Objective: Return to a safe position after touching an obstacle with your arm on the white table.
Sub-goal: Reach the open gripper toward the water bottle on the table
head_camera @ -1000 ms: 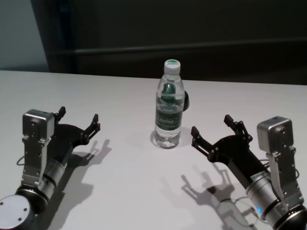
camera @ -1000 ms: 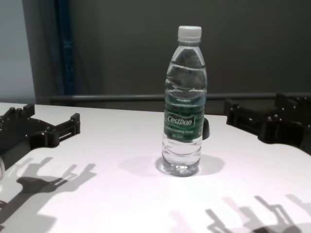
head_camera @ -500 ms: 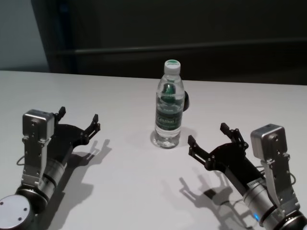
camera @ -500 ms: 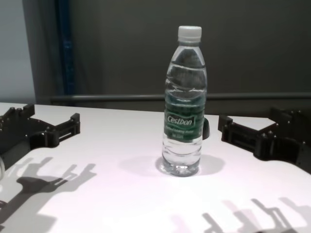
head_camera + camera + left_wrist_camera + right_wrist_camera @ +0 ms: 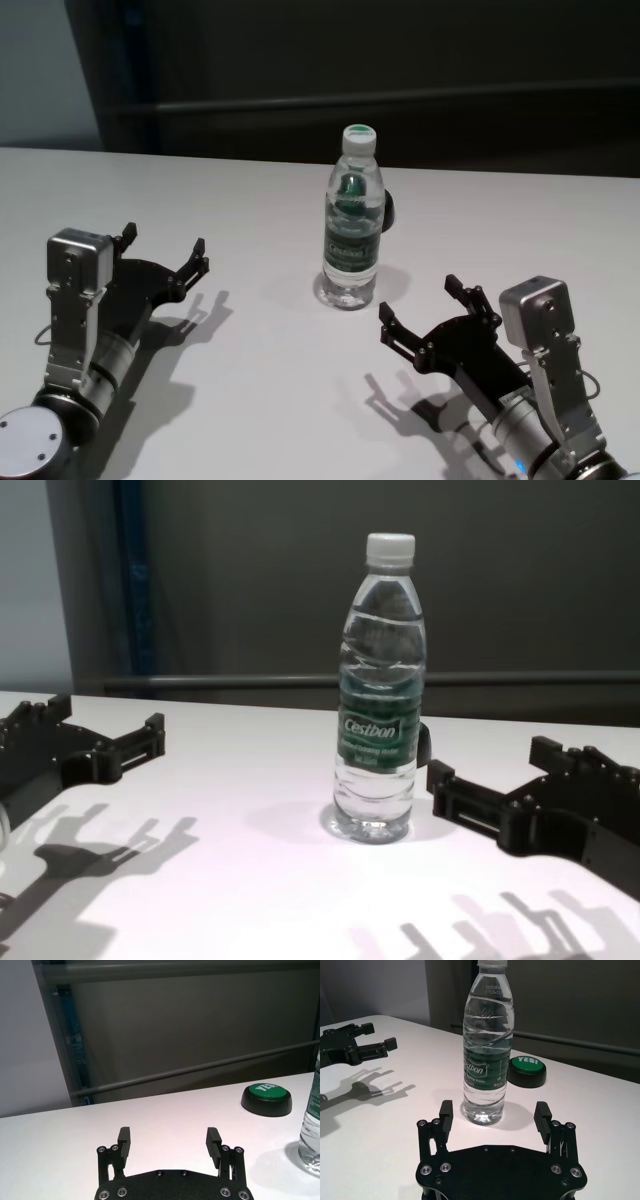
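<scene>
The right gripper (image 5: 418,312) hangs low over the white table (image 5: 250,200) with its 2 black fingers spread wide and nothing between them. Each finger is a flat, matte black bar studded with small silver screws and ending in a ribbed block pad (image 5: 446,1109). In the right wrist view the fingers frame the foot of the bottle (image 5: 487,1045), which stands just ahead of the tips and apart from them; a strip of bare white top shows between pads and bottle. In the chest view the nearer fingertip sits just beside the bottle's base on the robot's right, not touching.

The bottle is tall, clear ribbed plastic, upright near the table's middle, with a white screw cap, water inside and a dark green "Cestbon" band around its waist. Right behind it lies a low, round black button (image 5: 526,1071) with a glossy green top, close to the bottle's far side.

The left gripper (image 5: 165,258) is parked over the table's left part, well apart from the bottle, its 2 fingers likewise spread wide and empty. A boxy grey housing rides on each wrist.

The tabletop is smooth, plain and matte, carrying sharp grey shadows of both grippers. Open white surface lies all around the bottle toward the near edge and the left. The far edge meets a dark wall with a horizontal rail (image 5: 200,1067).
</scene>
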